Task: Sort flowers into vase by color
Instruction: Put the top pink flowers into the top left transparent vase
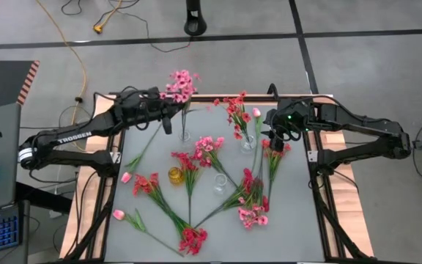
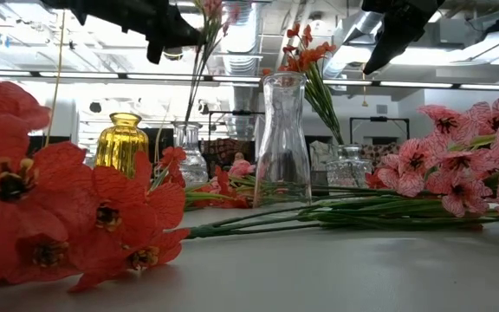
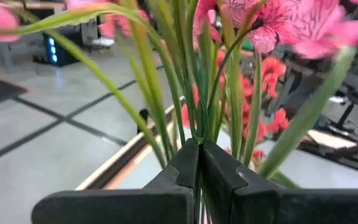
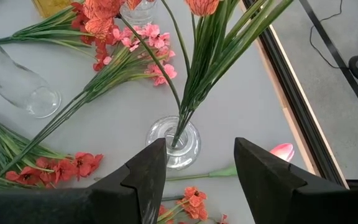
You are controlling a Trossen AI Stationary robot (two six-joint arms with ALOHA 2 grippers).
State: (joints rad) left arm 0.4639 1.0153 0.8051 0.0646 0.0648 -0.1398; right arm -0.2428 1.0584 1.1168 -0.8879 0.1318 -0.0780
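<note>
My left gripper [image 1: 168, 121] is at the table's far left, shut on a pink flower sprig [image 1: 180, 86] that stands over a small clear vase [image 1: 185, 136]. The sprig's stem [image 2: 196, 78] runs down toward the vase's mouth. My right gripper [image 4: 201, 146] hangs open above a round clear vase [image 4: 173, 142], touching nothing. A red sprig [image 1: 237, 110] stands in that vase by its stem. Several pink and red flowers [image 1: 196, 213] lie flat on the grey table [image 1: 291, 220]. My left gripper pinches the pink sprig's bunched green stem [image 3: 199, 132] between its two fingers, just below where the leaves fan out. The fingers come in about level and lie across the stem. The sprig stands upright, with its blossoms [image 3: 291, 25] above the fingers and its lower stem hanging below them.
A yellow vase [image 1: 176, 176] and a tall clear vase [image 2: 282, 139] stand mid-table among the loose flowers. Pale pink buds [image 1: 125, 177] lie near the left edge, and another bud [image 4: 281, 151] lies beside the round vase. The table's black frame [image 4: 291, 106] runs along its right edge.
</note>
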